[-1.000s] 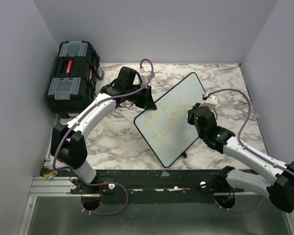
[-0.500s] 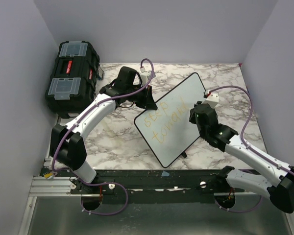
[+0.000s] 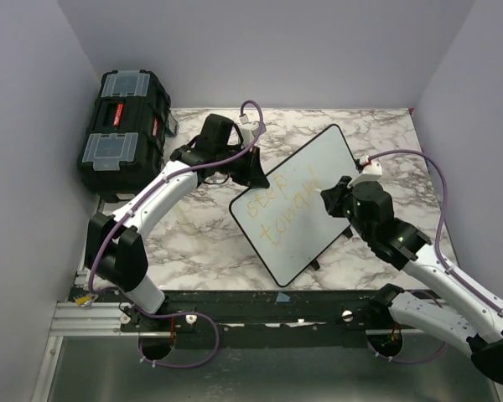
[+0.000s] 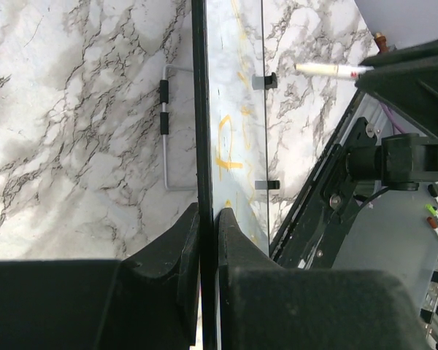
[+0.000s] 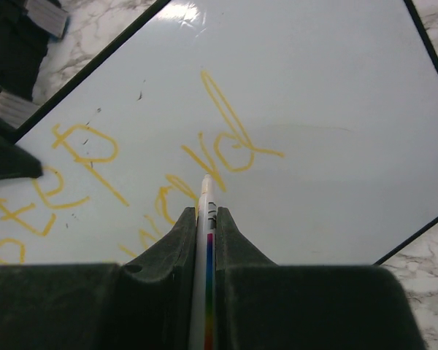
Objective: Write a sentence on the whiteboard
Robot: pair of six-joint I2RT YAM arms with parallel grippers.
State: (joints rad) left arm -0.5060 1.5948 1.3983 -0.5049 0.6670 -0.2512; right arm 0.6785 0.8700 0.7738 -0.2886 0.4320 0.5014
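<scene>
Whiteboard (image 3: 298, 247) stands propped at a tilt in the middle of the marble table (image 3: 197, 243), turned diagonally so one corner points far and right. The sentence (image 3: 281, 205) runs across it in yellow-orange, reading "STEP" over "toward" in the right wrist view. The left gripper (image 3: 256, 172) is clamped narrow on the board's far-left rim. Only its wrist view shows the black rim pinched between the fingers (image 4: 230, 233) and a wire stand (image 4: 164, 127) behind the board. The right gripper (image 3: 331, 199) sits at the right side of the board, closed on a white marker (image 5: 206, 255). Its tip lies over the last letters of "toward" (contact with the surface cannot be told). A black toolbox (image 3: 121, 126) sits at the far left.
</scene>
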